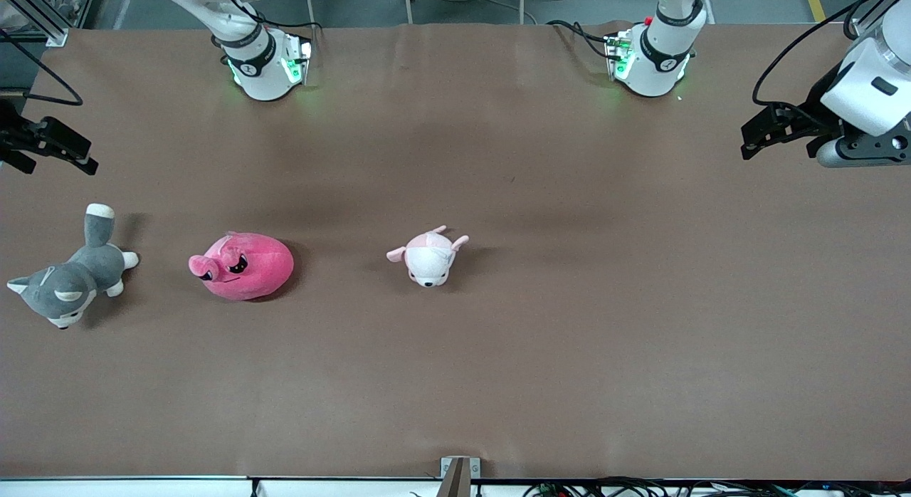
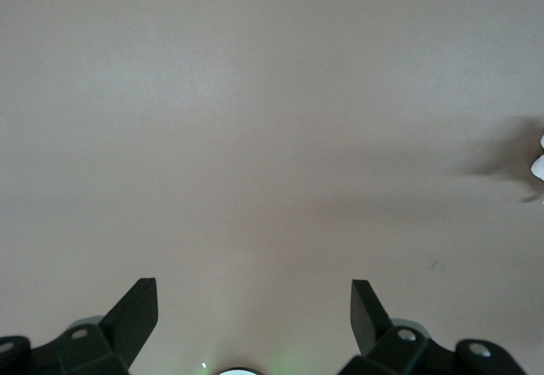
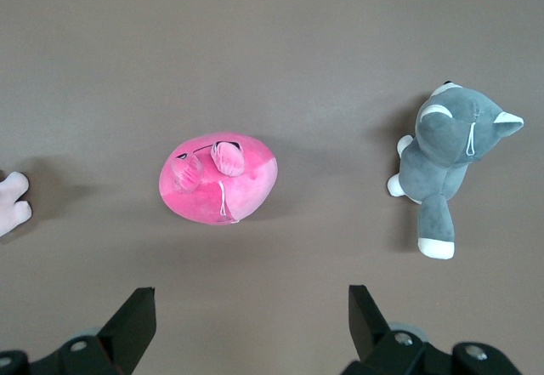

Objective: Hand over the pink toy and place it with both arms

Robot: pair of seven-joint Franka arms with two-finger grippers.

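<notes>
The pink toy [image 1: 243, 266] is a round hot-pink plush with an angry face. It lies on the brown table toward the right arm's end, and it also shows in the right wrist view [image 3: 219, 178]. My right gripper [image 1: 58, 162] hangs open and empty in the air over the table's right-arm end; in its own view [image 3: 252, 292] the jaws stand wide apart over the table. My left gripper [image 1: 776, 144] hangs open and empty over the left arm's end of the table, with only bare table between its jaws [image 2: 255, 286].
A grey and white plush cat [image 1: 67, 280] lies beside the pink toy, closer to the table's right-arm end; it shows in the right wrist view [image 3: 446, 158]. A small white and pale-pink plush [image 1: 429, 256] lies near the table's middle.
</notes>
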